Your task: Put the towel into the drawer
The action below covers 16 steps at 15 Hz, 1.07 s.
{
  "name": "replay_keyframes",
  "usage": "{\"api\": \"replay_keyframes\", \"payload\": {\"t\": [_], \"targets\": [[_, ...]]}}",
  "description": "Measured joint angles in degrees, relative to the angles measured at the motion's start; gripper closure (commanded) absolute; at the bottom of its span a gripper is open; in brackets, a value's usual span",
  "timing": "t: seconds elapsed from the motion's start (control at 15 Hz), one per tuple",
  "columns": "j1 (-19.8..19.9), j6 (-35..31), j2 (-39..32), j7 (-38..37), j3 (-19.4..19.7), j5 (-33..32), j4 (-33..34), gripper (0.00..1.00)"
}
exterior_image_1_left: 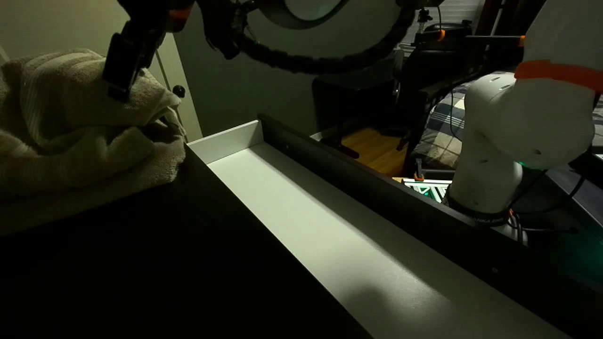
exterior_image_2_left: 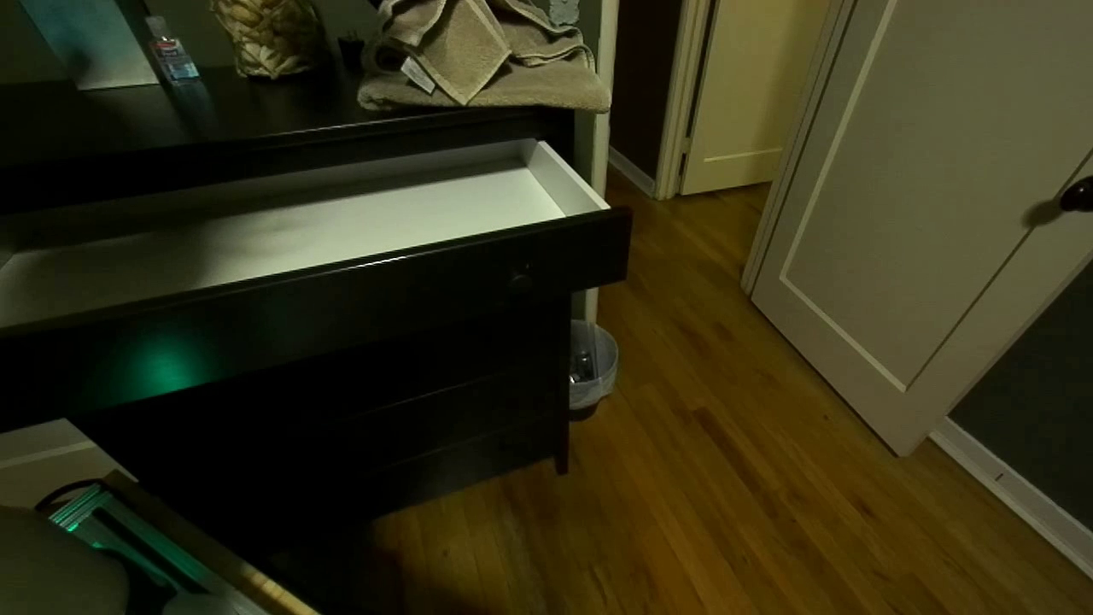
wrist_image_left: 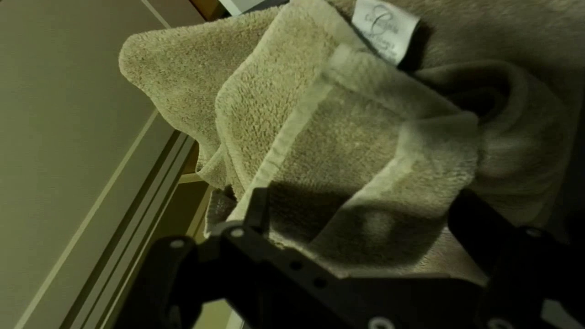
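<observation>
Left of a white-bottomed black drawer (exterior_image_1_left: 292, 207) in an exterior view, a beige terrycloth towel (exterior_image_1_left: 80, 129) is heaped; the black two-fingered gripper (wrist_image_left: 361, 205) is spread wide, empty.

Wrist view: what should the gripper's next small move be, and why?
Probably close the gripper on the towel: its fingers stand apart with towel folds showing between them, and the drawer below stands open. How deep the fingers reach is hard to tell.
</observation>
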<state>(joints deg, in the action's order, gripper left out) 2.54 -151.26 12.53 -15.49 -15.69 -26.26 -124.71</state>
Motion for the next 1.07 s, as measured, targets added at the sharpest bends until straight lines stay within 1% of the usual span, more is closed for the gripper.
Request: {"api": "replay_keyframes", "payload": {"t": [0.07,0.13,0.27,0.33,0.53,0.73,0.8,0.87,0.93,1.0,1.07], "targets": [[0.5,0.0,-1.5,-2.5,-0.3,-2.7,1.0,0.25],[0.8,0.0,-3.0,-4.7,-0.7,-4.5,1.9,0.27],[1.0,0.0,-5.7,-7.8,-1.4,-6.4,3.3,0.42],[1.0,0.1,-6.7,-8.8,-1.7,-6.7,3.9,0.51],[0.9,1.0,-8.0,-10.3,-2.2,-6.6,5.4,0.72],[-1.5,3.7,-7.9,-10.4,-0.6,-5.7,7.0,0.93],[-2.3,5.0,-7.8,-10.4,-0.2,-5.1,7.7,0.99],[-3.1,6.4,-7.5,-10.2,0.2,-4.1,8.4,0.94],[-3.8,8.0,-7.2,-9.7,0.6,-2.6,9.2,0.97],[-4.3,9.7,-6.7,-8.9,0.9,-1.1,10.0,0.95],[-4.8,11.5,-6.0,-7.9,1.3,0.3,10.8,0.95]]}}
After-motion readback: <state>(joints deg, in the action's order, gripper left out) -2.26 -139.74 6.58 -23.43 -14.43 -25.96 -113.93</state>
